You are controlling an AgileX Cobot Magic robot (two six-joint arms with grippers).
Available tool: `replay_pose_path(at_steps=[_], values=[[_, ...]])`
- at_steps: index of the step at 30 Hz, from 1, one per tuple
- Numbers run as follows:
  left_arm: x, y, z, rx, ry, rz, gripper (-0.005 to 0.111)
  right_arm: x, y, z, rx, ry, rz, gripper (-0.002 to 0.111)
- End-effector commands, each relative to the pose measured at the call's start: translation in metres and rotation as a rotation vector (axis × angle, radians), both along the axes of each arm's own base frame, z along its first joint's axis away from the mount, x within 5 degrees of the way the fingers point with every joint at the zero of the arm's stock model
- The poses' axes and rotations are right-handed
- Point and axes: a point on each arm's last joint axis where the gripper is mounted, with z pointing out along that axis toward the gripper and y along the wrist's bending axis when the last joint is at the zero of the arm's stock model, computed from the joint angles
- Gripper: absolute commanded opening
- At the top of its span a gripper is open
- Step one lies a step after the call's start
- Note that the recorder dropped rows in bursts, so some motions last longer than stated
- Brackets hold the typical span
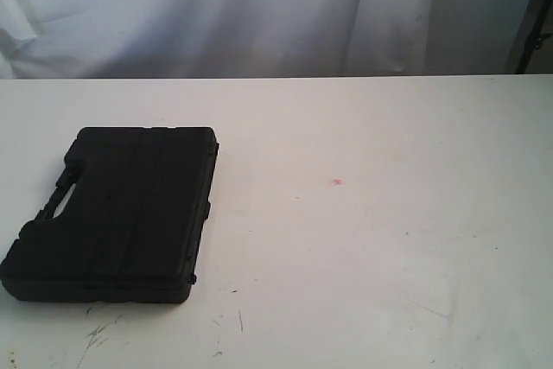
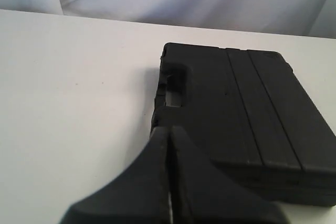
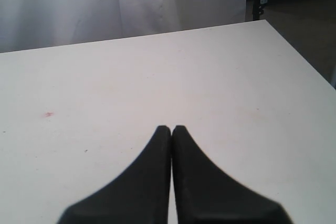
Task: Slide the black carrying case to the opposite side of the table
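Observation:
The black case (image 1: 121,213) lies flat on the left part of the white table (image 1: 363,248), its handle slot toward the table's left edge and its ribs running front to back. Neither arm shows in the exterior view. In the left wrist view the case (image 2: 247,114) fills the right half, and my left gripper (image 2: 168,130) is shut and empty, its tips in line with the case's handle-side corner; contact cannot be told. My right gripper (image 3: 171,128) is shut and empty above bare table (image 3: 157,77), with the case out of that view.
White cloth (image 1: 259,6) hangs behind the table's far edge. A small red mark (image 1: 337,182) sits mid-table, and dark scuffs (image 1: 99,334) lie near the front left. The table's right edge, with dark floor beyond (image 3: 310,19), shows in the right wrist view.

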Motion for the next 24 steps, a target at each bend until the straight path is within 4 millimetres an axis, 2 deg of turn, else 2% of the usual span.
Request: replay_pose_path(at_steps=[1,24], values=[[0.0007,-0.0004,0.0017,-0.022,-0.032,0.0,0.0,-0.0001,-0.0003,-0.0011,-0.002,0.001,-0.005,0.0],[0.0007,0.0011,0.0016,0.016,-0.033,0.009,0.0,-0.0001,-0.0003,-0.0011,-0.002,0.001,-0.005,0.0]])
